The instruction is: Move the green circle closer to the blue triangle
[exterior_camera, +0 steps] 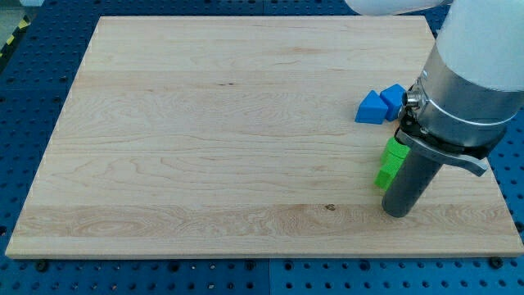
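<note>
A blue triangle point(371, 107) lies at the board's right side, with a second blue block point(394, 96) touching its right. Below them a green rounded block, the green circle point(396, 150), lies against the left side of my rod. A second green block point(384, 174) touches it from below-left; its shape is unclear. My tip point(399, 213) rests on the board just below and right of the green blocks. The arm's body hides whatever lies to the right of the green blocks.
The wooden board point(205, 139) sits on a blue perforated table point(33, 74). The board's right edge point(491, 184) and bottom edge are close to my tip.
</note>
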Motion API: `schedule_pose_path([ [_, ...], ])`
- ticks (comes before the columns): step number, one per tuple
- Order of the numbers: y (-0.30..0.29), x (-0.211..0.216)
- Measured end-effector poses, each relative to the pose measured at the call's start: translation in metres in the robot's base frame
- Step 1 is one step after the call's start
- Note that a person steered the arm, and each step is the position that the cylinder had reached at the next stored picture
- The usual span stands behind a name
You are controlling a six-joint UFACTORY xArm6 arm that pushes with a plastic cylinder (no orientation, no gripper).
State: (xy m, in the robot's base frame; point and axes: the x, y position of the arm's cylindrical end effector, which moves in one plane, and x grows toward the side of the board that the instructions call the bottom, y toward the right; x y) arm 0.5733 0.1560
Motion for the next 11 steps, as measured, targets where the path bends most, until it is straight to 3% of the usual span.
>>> schedule_pose_path([
  [6,0.052,-0.023],
  [7,0.067,-0.046],
  [9,0.04,-0.095],
  [11,0.032,-0.08],
])
